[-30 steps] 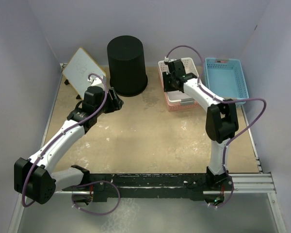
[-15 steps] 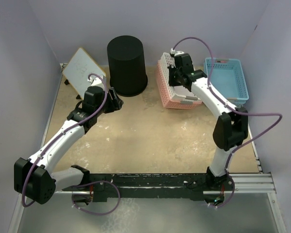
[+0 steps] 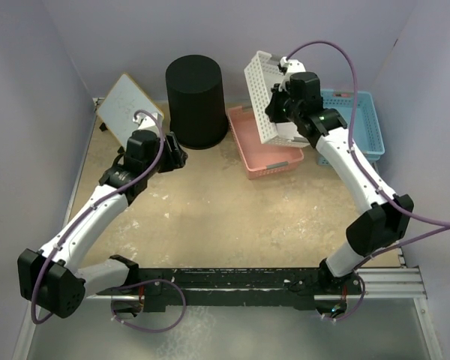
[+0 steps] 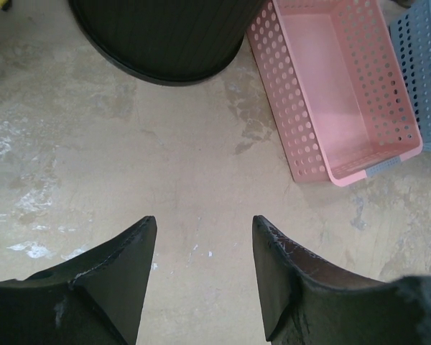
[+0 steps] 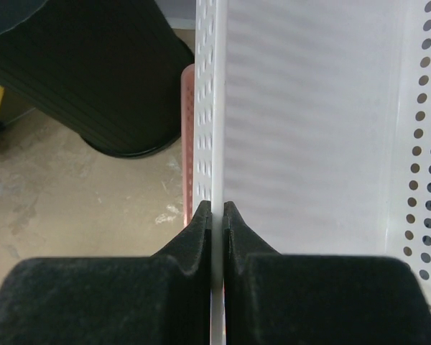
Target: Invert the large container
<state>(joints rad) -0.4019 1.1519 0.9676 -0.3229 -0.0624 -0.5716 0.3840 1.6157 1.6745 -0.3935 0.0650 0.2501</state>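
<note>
The large container point(image 3: 196, 101) stands at the back of the table point(image 3: 225, 210), its wider end down on the surface and its narrower closed end up, just where it stood a second ago. The big change is to the right of the container: the white basket point(image 3: 266, 86), which a second ago lay nested in the pink basket point(image 3: 261, 146) and half a second ago was tipped up on edge, now hangs in the air, turned on its side, level with the container's top and just to its right. The right gripper point(image 5: 217, 212) has its jaws pinched tight on one perforated wall of that white basket, and the right arm has stretched up and back with it. The pink basket now lies uncovered and flat on the table, just right of the container's base and angled slightly. The light-blue basket point(image 3: 360, 120) sits farther right of the container, partly behind the right arm. The left gripper point(image 4: 201, 230) has barely shifted: it hangs in front of the container's base and slightly to its left, jaws spread wide and holding nothing, over bare table. A white board point(image 3: 127, 109) leans just left of the container.
</note>
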